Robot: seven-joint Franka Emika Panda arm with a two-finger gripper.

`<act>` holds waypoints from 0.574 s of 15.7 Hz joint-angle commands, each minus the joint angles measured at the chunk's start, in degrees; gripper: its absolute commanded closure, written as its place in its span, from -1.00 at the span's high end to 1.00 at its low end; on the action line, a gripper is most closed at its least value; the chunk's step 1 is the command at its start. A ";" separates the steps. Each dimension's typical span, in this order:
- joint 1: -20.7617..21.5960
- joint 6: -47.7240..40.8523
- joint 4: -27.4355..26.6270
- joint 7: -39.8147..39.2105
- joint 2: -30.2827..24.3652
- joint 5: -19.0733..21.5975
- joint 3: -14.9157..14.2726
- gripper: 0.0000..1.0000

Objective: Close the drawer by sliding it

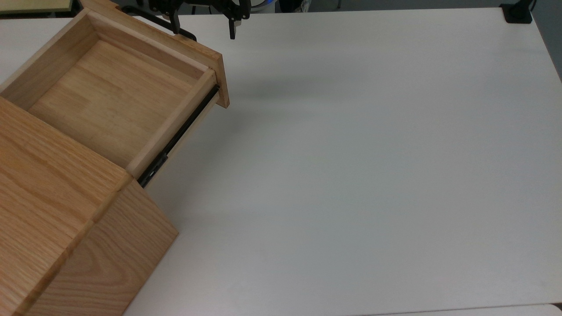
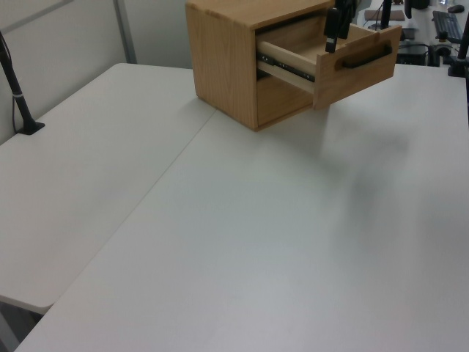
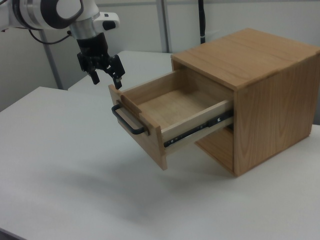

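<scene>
The light oak drawer (image 1: 109, 92) is pulled far out of the oak cabinet (image 1: 44, 197), and its inside is bare. A black bar handle (image 3: 127, 122) runs across the drawer's front panel (image 3: 150, 137), and a black rail (image 1: 180, 134) shows along its side. In the left view the drawer (image 2: 359, 73) juts from the cabinet (image 2: 220, 59) toward the left view's right. My gripper (image 1: 203, 26) hovers open and holds nothing, just above the front panel's far end. One finger is over the handle and the other is outside the panel. It also appears as the gripper (image 3: 106, 76) and the gripper (image 2: 357, 26).
The white table (image 1: 373, 175) stretches wide to the top view's right. A black mount (image 1: 518, 13) sits at its far corner. A black post (image 2: 18, 95) stands at the left view's left edge. The white robot arm (image 3: 55, 12) reaches in from the right view's upper left.
</scene>
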 commanded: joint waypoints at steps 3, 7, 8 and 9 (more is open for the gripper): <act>0.87 -0.46 -0.53 -0.16 -0.64 0.04 -0.35 1.00; 0.78 -2.56 -0.79 -2.61 -0.90 -0.14 -0.35 1.00; 0.78 -3.00 -0.97 -4.80 -1.43 -0.05 -0.35 1.00; 0.70 -4.14 -0.88 -6.91 -1.52 -0.14 -0.35 1.00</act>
